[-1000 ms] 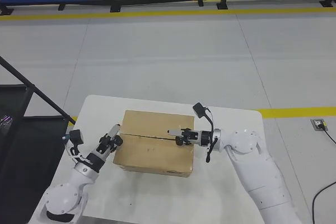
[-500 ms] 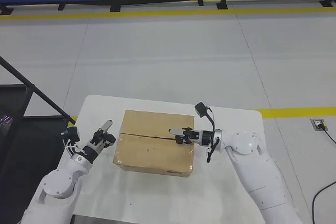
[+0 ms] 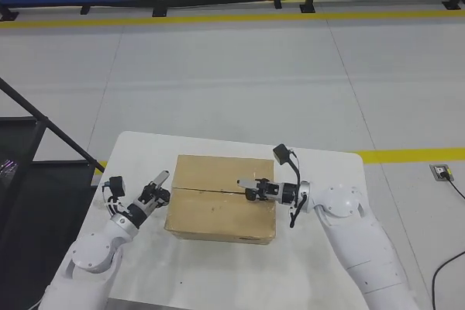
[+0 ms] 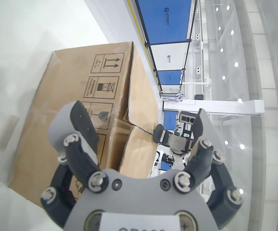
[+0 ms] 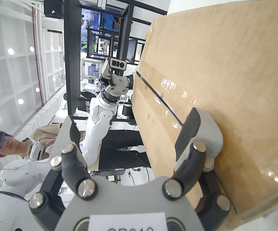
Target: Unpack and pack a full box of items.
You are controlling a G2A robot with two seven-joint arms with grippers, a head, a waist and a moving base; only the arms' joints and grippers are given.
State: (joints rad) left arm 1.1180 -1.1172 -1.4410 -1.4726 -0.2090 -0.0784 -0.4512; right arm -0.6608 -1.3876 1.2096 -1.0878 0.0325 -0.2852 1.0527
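Closed cardboard box (image 3: 221, 205) at the middle of the table (image 3: 318, 256), my left gripper (image 3: 160, 192) spread wide and empty at its left end, my right gripper (image 3: 248, 188) likewise agape, holding nothing, over the top seam (image 3: 209, 187) near its right end

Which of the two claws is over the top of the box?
The right gripper, open above the top seam of the cardboard box. The left gripper is at the box's end instead, beside its side wall.

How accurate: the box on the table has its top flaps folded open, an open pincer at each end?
Flaps wrong: the top view shows the box closed, flaps meeting along a seam. Left pincer and right pincer are open at its ends.
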